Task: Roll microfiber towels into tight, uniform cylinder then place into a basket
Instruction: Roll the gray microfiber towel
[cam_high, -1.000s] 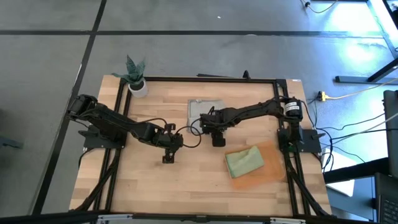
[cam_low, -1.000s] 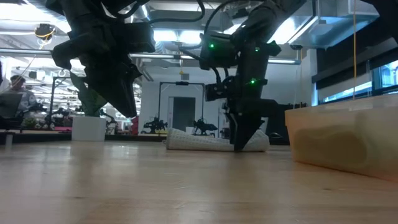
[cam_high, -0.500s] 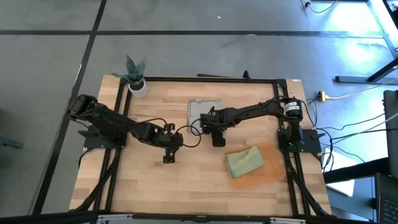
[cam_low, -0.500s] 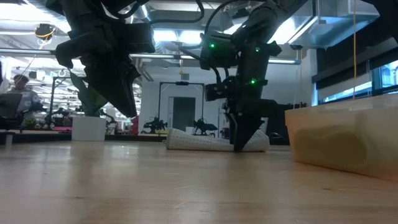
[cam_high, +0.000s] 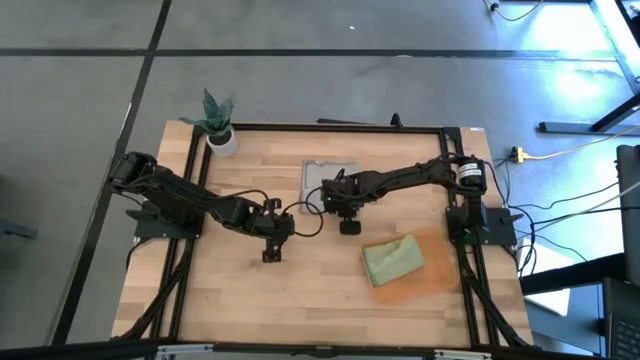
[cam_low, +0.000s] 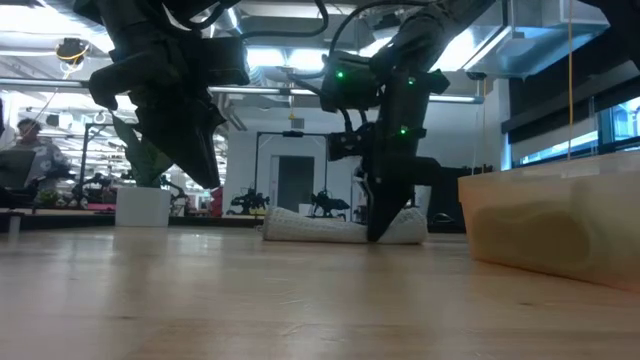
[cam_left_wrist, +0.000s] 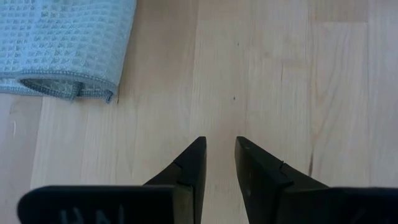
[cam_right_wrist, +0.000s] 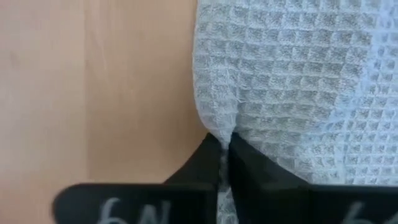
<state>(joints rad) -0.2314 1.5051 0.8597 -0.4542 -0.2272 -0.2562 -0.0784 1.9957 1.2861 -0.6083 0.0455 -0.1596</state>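
Grey towel (cam_right_wrist: 292, 81) edge pinched by right hand (cam_right_wrist: 225, 149), left hand (cam_left_wrist: 219, 152) narrowly parted over seemingly bare tabletop (cam_left_wrist: 280, 74)

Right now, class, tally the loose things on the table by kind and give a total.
Towels: 2, a grey towel and a green towel
Baskets: 1, the orange basket
Potted plants: 1, the potted plant
Total: 4

Right arm reaches in from 3 o'clock toward centre; right hand (cam_right_wrist: 225, 163) points down, fingers pinched together at the worktop. Left arm extends from 9 o'clock toward centre; left hand (cam_left_wrist: 219, 163) hangs above the worktop, fingers (cam_left_wrist: 194, 163) slightly parted, holding nothing.
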